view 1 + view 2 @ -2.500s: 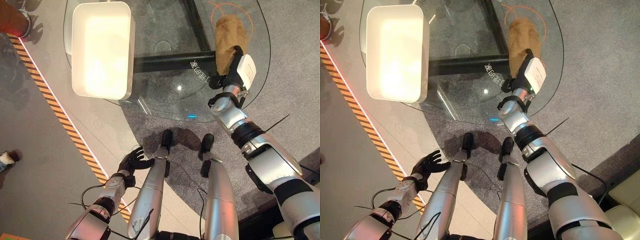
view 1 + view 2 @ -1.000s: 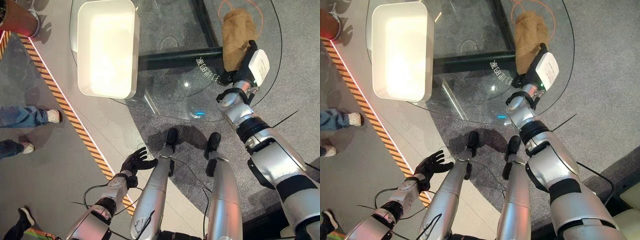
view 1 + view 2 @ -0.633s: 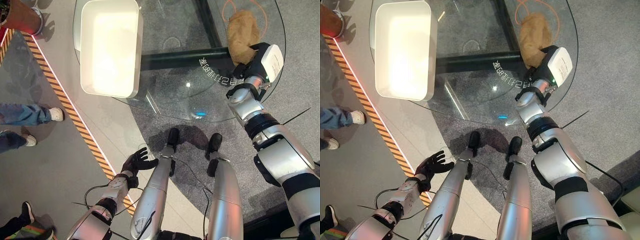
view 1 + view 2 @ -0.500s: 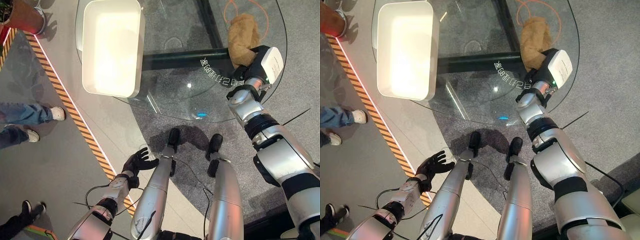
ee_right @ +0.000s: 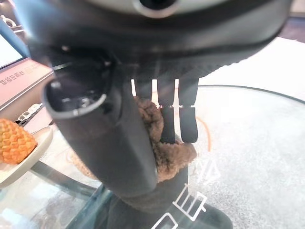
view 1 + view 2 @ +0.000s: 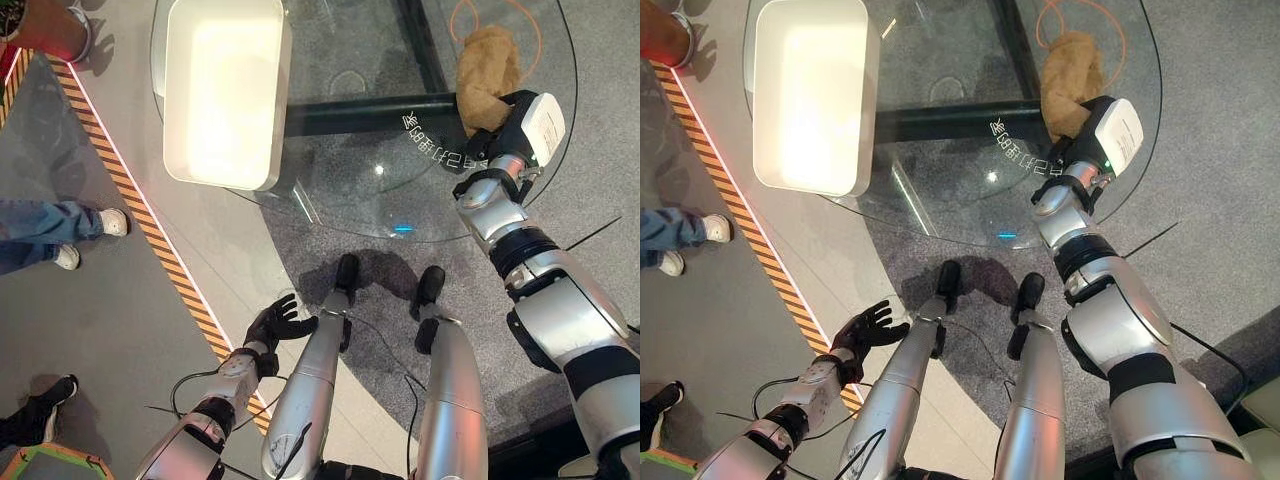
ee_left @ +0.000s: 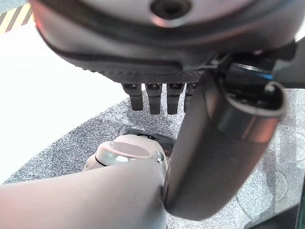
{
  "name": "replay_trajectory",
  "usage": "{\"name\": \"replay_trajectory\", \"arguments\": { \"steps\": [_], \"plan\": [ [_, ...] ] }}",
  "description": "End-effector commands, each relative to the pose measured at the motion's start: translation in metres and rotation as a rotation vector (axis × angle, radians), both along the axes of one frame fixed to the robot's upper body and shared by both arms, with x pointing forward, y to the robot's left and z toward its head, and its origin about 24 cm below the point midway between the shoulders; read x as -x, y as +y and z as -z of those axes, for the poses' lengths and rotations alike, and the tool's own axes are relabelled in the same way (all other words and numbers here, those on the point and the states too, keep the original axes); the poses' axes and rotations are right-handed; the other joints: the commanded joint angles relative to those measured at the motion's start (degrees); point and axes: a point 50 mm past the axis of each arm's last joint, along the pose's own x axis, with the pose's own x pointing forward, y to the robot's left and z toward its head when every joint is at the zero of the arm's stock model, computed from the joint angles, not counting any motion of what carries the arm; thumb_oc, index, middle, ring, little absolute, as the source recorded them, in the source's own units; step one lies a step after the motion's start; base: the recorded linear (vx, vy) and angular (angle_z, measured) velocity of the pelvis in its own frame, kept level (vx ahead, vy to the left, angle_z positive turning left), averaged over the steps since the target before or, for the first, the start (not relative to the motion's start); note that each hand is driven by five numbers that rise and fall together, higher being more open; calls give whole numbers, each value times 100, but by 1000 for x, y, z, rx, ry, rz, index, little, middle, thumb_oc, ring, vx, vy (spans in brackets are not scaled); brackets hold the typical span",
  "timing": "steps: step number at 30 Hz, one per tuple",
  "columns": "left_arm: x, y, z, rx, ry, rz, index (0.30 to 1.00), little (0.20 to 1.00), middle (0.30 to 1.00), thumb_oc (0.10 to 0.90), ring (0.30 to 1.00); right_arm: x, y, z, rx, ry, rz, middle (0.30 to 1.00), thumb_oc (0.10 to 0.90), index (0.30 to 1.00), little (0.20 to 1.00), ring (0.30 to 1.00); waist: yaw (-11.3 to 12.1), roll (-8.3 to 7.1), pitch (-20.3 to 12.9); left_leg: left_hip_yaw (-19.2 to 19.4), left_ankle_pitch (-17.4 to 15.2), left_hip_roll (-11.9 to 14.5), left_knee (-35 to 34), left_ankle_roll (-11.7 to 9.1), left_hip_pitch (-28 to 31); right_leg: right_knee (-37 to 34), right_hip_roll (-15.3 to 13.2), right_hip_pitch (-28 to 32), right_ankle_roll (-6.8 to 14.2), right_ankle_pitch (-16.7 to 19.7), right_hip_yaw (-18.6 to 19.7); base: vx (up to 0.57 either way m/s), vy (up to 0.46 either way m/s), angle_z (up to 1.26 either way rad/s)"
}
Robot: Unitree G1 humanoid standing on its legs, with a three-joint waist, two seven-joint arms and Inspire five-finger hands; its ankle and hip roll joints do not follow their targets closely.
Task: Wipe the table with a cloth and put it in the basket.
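Nearest the camera, the left hand (image 6: 272, 325) is hanging low at the robot's left side, well clear of the table, over the floor beside a striped floor line (image 6: 150, 240). Its fingers (image 7: 153, 98) are reaching out straight and spread, holding nothing.

Farther out, the right arm is reaching up over the near right edge of the round glass table (image 6: 350, 170). The right hand (image 6: 1080, 125) is gripping the brown cloth (image 6: 487, 72), which is bunched in a heap on the glass at the table's right side. In the right wrist view, the fingers (image 5: 167, 121) are bending down into the cloth (image 5: 167, 152) with the thumb against it, gripping the fabric.

At the table's far left, well apart from the cloth, the white basket (image 6: 222, 92) is sitting on the glass.

Off to the left, a person's shoes (image 6: 110, 222) are standing on the floor.
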Motion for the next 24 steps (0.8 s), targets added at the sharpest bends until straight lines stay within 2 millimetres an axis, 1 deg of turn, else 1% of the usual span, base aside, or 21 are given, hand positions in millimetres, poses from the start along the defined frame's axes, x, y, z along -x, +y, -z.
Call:
{"name": "replay_trajectory", "arguments": {
  "steps": [1, 2, 4, 6, 8, 9, 10, 13, 15, 20, 21, 24],
  "plan": [
    [15, 2, 11, 13, 37, -24, 900, 900, 900, 800, 900, -2, 33, -50, 138, -141, -187, 300, 100, 300, 200, 300, -4, 334, -103, 546, -309, -311, 234, 492, -1, -402, 189, 164, 54, 39, -337, 0, 0, 0],
    [14, 3, 11, 12, 37, -23, 900, 900, 900, 800, 900, -2, 42, -50, 166, -137, -235, 300, 100, 300, 200, 300, -1, 324, -103, 539, -296, -315, 229, 485, 5, -408, 192, 175, 53, 42, -344, 0, 0, 0],
    [15, 3, 11, 11, 38, -20, 900, 900, 900, 800, 900, -2, 50, -50, 183, -133, -286, 300, 100, 300, 200, 300, 4, 326, -103, 531, -290, -320, 217, 486, 15, -408, 193, 183, 53, 41, -349, 0, 0, 0],
    [13, 2, 10, 11, 36, -18, 900, 900, 900, 800, 900, -1, 65, -50, 224, -134, -352, 300, 100, 300, 200, 300, 8, 325, -103, 522, -279, -333, 199, 485, 19, -417, 194, 183, 50, 35, -355, 0, 0, 0],
    [13, 2, 10, 10, 37, -19, 900, 900, 900, 800, 900, 0, 73, -49, 255, -131, -394, 300, 100, 300, 200, 300, 10, 325, -103, 521, -275, -341, 205, 482, 18, -403, 191, 178, 49, 30, -359, 0, 0, 0],
    [13, 1, 10, 9, 36, -19, 900, 900, 900, 800, 900, 1, 84, -48, 280, -125, -452, 300, 100, 300, 200, 300, 17, 327, -103, 516, -264, -340, 200, 476, 11, -394, 187, 172, 45, 24, -363, 0, 0, 0],
    [13, 1, 10, 9, 36, -19, 900, 900, 900, 800, 900, 1, 86, -48, 286, -124, -461, 300, 100, 300, 200, 300, 18, 326, -103, 515, -262, -342, 197, 475, 12, -396, 187, 173, 45, 24, -364, 0, 0, 0],
    [13, 0, 9, 5, 36, -17, 900, 900, 900, 800, 900, 4, 101, -47, 341, -105, -544, 300, 100, 300, 200, 300, 27, 322, -103, 506, -244, -353, 168, 469, 36, -410, 189, 196, 45, 20, -375, 0, 0, 0],
    [12, 0, 9, 5, 35, -15, 900, 900, 900, 800, 900, 7, 114, -44, 376, -93, -597, 300, 100, 300, 200, 300, 27, 322, -103, 505, -233, -362, 158, 470, 36, -412, 188, 192, 45, 21, -383, 0, 0, 0],
    [11, -1, 7, 6, 31, -10, 900, 900, 900, 800, 900, 12, 133, -35, 424, -60, -691, 300, 100, 300, 200, 300, 26, 319, -103, 500, -214, -367, 129, 459, 42, -429, 193, 196, 50, 16, -381, 0, 0, 0],
    [11, -1, 7, 7, 29, -9, 900, 900, 900, 800, 900, 15, 139, -32, 447, -44, -727, 300, 100, 300, 200, 300, 25, 318, -103, 501, -205, -370, 116, 458, 38, -444, 195, 192, 49, 20, -382, 0, 0, 0],
    [9, -2, 6, 5, 28, -9, 900, 900, 900, 800, 900, 19, 151, -24, 490, -13, -791, 300, 100, 300, 200, 300, 23, 311, -103, 501, -189, -374, 105, 462, 24, -446, 193, 176, 55, 30, -388, -6, -4, 2]
  ]
}}
